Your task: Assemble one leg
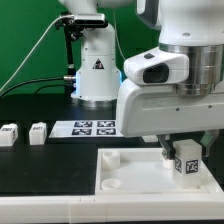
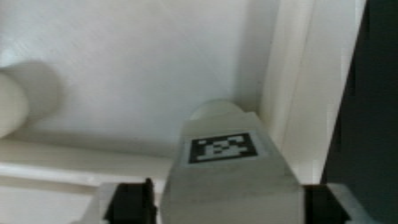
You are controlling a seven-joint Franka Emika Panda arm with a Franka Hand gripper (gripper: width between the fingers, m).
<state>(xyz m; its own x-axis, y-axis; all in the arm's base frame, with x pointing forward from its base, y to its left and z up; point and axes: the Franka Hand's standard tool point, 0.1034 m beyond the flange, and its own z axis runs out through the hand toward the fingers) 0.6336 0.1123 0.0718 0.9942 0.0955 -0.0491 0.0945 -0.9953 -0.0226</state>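
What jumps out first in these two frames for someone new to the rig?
The bulky white gripper at the exterior view's right, closing on a small white plastic block with a black-and-white tag, the leg, standing in a corner of the large white recessed panel. The wrist view shows the leg between the dark fingers, near a panel wall. Behind lie the flat white marker board and two more small white blocks on the black table.

Three legs (image 1: 186,162), one panel (image 1: 125,180)

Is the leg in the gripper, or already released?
In the gripper, which is still closing: the leg sits between its fingers in a corner of the white panel.
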